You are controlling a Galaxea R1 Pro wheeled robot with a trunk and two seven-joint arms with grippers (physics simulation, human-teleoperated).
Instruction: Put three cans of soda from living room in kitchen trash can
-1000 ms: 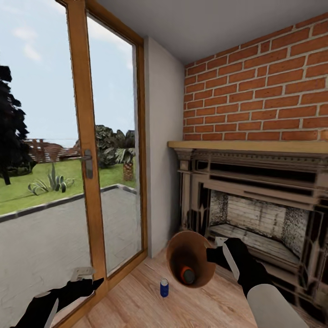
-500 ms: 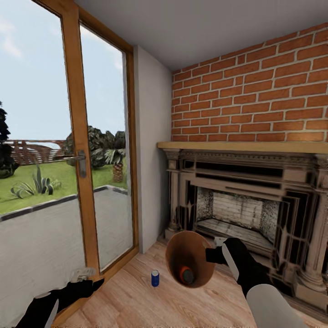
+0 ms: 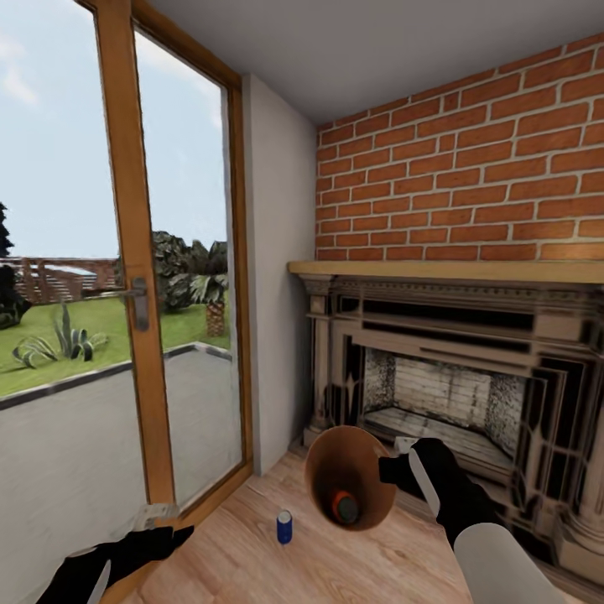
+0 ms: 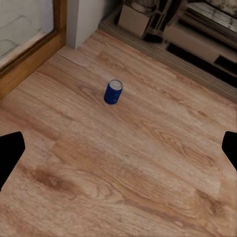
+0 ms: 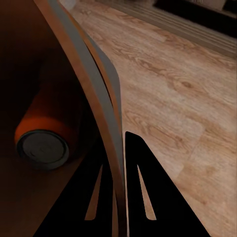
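Head view — camera panned | right fingers (image 5: 116,197) pinching bucket (image 3: 323,470) rim | left fingers (image 4: 10,153) spread

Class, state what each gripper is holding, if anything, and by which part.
The right gripper holds the trash can by its rim wall, one finger inside and one outside. The left gripper is open and holds nothing.

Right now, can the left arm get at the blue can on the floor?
Probably yes. The blue can stands upright on bare wood floor ahead of the open left gripper, nothing between; the arm must reach forward and down.
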